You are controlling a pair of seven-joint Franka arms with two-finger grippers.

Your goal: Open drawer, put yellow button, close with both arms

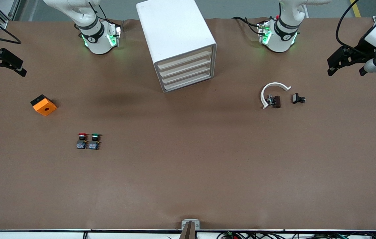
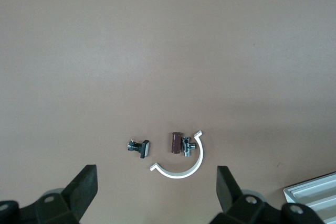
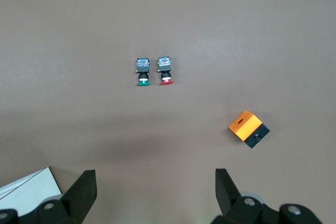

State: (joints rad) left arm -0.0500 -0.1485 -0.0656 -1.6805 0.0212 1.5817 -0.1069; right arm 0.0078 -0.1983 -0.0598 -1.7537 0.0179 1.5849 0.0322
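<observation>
Brown table (image 1: pixel 188 172) bears white cabinet (image 1: pixel 174 36), drawers shut.

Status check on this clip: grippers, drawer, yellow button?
Left gripper and right gripper open, empty, waiting at their table ends. Top drawer shut. Yellow button visible; also red-capped switch and green-capped switch. Nothing blocking the cabinet front.

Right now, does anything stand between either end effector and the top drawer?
Nothing visible. The drawer faces bare table; the left end effector and right end effector hang open over the table's ends. The white clip lies off the line.
</observation>
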